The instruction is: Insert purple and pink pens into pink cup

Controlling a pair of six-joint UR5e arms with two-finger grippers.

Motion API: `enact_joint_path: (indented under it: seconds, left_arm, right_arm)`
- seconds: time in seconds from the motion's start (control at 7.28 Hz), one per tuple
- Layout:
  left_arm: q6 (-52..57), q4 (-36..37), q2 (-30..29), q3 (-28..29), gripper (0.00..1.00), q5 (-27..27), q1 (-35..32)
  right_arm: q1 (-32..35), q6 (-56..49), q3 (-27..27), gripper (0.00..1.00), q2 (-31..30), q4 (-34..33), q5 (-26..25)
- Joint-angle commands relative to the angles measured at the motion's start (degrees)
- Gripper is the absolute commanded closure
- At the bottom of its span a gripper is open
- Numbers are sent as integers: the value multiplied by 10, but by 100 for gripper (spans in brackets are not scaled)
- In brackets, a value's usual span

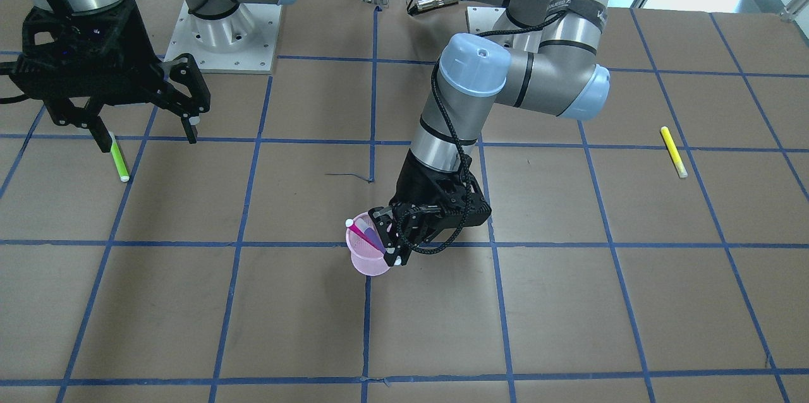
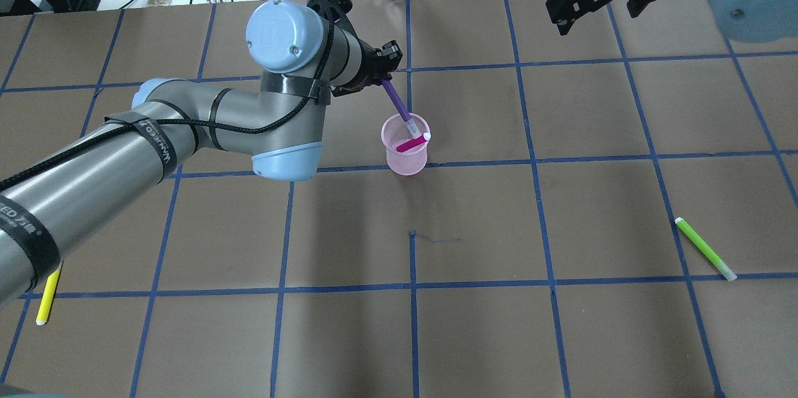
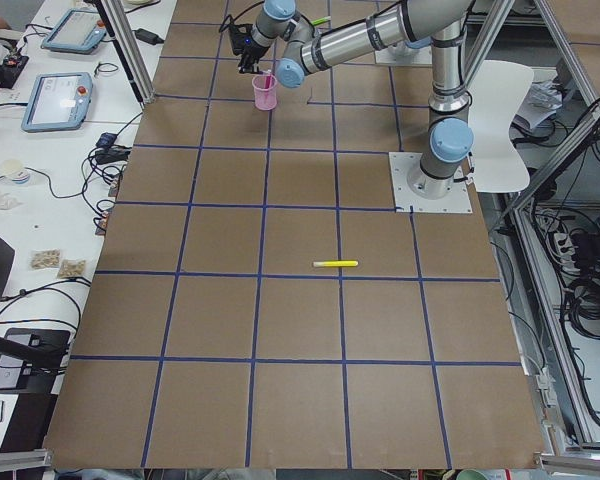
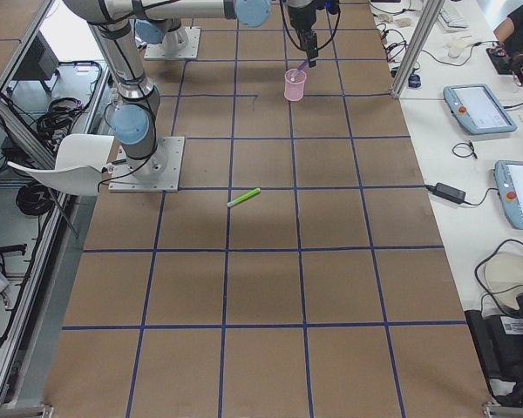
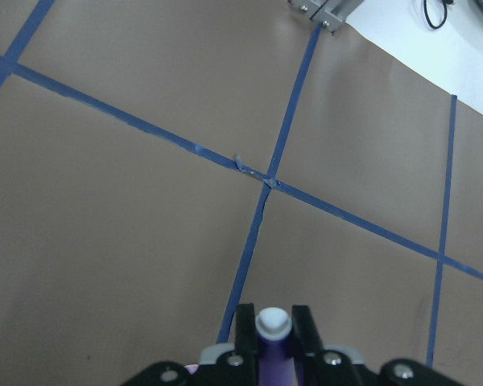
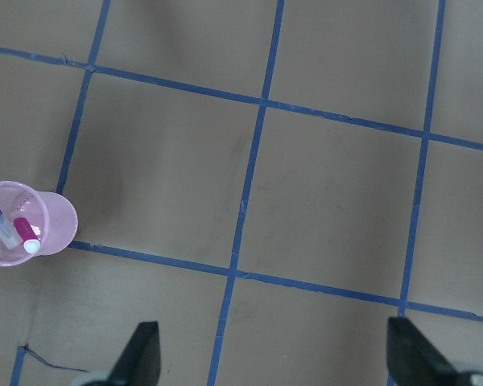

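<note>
The pink mesh cup [image 2: 405, 162] stands upright near the table's middle. The pink pen [image 2: 411, 144] leans inside it, white end up. My left gripper [image 2: 383, 70] is shut on the purple pen [image 2: 396, 101] and holds it tilted, with its lower end inside the cup's mouth. In the left wrist view the pen's end [image 5: 272, 326] sits between the closed fingers. In the front view the left gripper [image 1: 392, 240] hangs right beside the cup [image 1: 366, 262]. My right gripper [image 1: 146, 136] is open and empty, high and far from the cup. The right wrist view shows the cup [image 6: 55, 233] with both pens.
A green pen [image 2: 704, 248] lies on the table on my right side, below the right gripper in the front view. A yellow pen [image 2: 48, 295] lies on my left side well away from the front edge. The arms' base plates [image 1: 221, 43] stand at the robot's edge of the table.
</note>
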Motion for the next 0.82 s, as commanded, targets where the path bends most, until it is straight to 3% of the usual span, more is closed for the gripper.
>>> enact_joint_path:
  seconds: [0.0, 0.69]
  left_arm:
    - [11, 0, 4, -1, 100, 43, -9]
    - [46, 1, 3, -3, 100, 82, -13]
  right_arm:
    - [2, -3, -1, 0, 2, -2, 1]
    - [7, -1, -2, 0, -2, -1, 3]
